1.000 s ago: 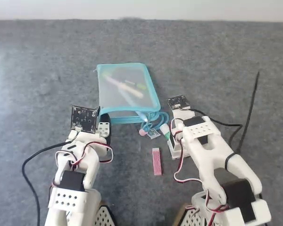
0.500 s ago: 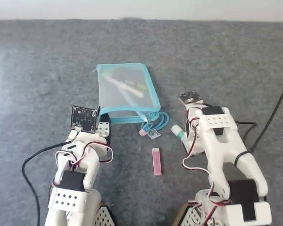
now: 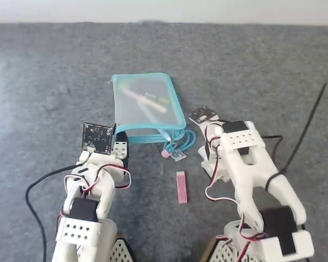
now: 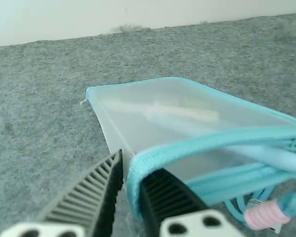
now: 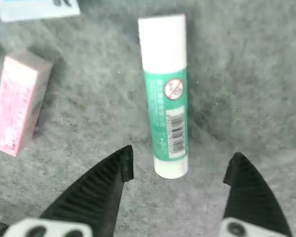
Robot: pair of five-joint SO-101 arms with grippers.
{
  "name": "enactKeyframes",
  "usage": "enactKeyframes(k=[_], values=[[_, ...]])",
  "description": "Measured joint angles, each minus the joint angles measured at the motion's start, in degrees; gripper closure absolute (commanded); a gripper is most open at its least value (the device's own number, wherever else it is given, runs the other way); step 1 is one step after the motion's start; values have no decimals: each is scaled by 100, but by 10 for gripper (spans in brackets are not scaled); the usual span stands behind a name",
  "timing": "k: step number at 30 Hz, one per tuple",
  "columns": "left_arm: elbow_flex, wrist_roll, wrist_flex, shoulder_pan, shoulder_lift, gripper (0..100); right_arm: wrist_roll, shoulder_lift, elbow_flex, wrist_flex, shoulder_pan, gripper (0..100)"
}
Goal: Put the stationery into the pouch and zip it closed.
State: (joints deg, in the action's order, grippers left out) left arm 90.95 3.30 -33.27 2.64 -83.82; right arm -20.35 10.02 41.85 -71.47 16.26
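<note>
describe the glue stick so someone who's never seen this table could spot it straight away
Find the teal see-through pouch on the grey table. On its side nearer the arms, just below the open right gripper, lies the glue stick. It is a round white tube with a green label, unlike the flat pink eraser beside it.

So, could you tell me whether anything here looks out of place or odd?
Nothing looks damaged or spilled. Two items lie loose on the grey mat outside the pouch: a glue stick under the open right tool, and a pink eraser beside it. The left tool pinches the pouch's edge.
</note>
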Motion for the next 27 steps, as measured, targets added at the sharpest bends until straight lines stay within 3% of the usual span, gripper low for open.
enactKeyframes(k=[5, 15, 22, 27], values=[[0, 0, 0, 0, 0, 989, -9, -35, 0, 35, -35, 835], [0, 0, 0, 0, 0, 989, 0, -563, 176, 791, -141, 836], [0, 0, 0, 0, 0, 989, 9, -651, 149, 826, -167, 913], [0, 0, 0, 0, 0, 989, -9, -615, 141, 457, -281, 890]])
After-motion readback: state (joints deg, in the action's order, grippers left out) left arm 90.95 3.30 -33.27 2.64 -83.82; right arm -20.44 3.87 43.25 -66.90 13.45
